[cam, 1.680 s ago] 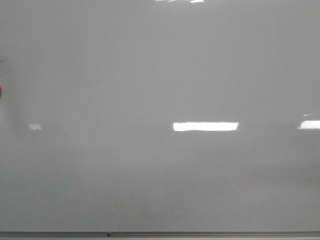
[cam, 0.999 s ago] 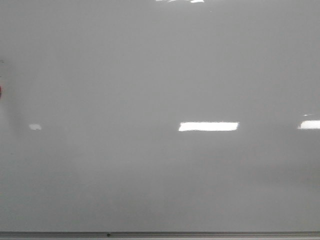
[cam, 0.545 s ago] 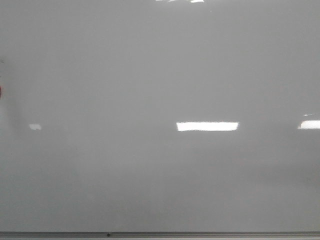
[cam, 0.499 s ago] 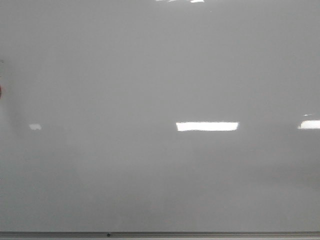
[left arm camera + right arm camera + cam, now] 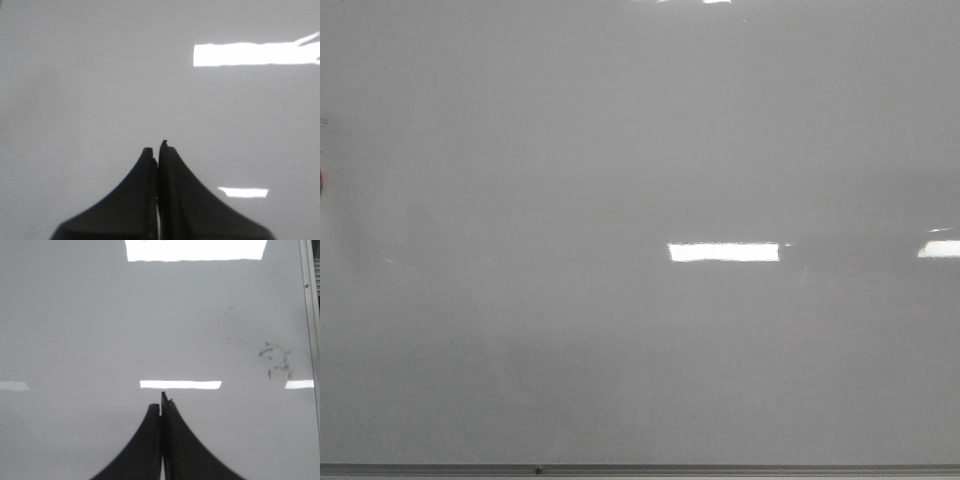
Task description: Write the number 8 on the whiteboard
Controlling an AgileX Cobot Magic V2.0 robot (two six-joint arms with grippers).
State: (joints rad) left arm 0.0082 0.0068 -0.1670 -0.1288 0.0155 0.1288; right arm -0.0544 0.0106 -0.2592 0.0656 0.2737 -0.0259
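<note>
The whiteboard [image 5: 640, 150] is a glossy pale grey board that fills the front view, with a thin grey metal edge along its bottom. No number 8 shows on it in any view. No marker pen is in view. My left gripper [image 5: 158, 148] is shut and empty over bare board [image 5: 100, 75] in the left wrist view. My right gripper [image 5: 161, 402] is shut and empty over the board [image 5: 100, 315] in the right wrist view. Neither gripper shows in the front view.
Bright light reflections [image 5: 723, 252] lie across the board. Faint dark smudges [image 5: 275, 360] mark it near the grey metal frame [image 5: 311, 315] in the right wrist view. A small red spot [image 5: 321, 181] sits at the left edge of the front view.
The bright reflection in the middle of the board has shifted slightly and narrowed, and the small one at the left has faded. No line has appeared on the board.
</note>
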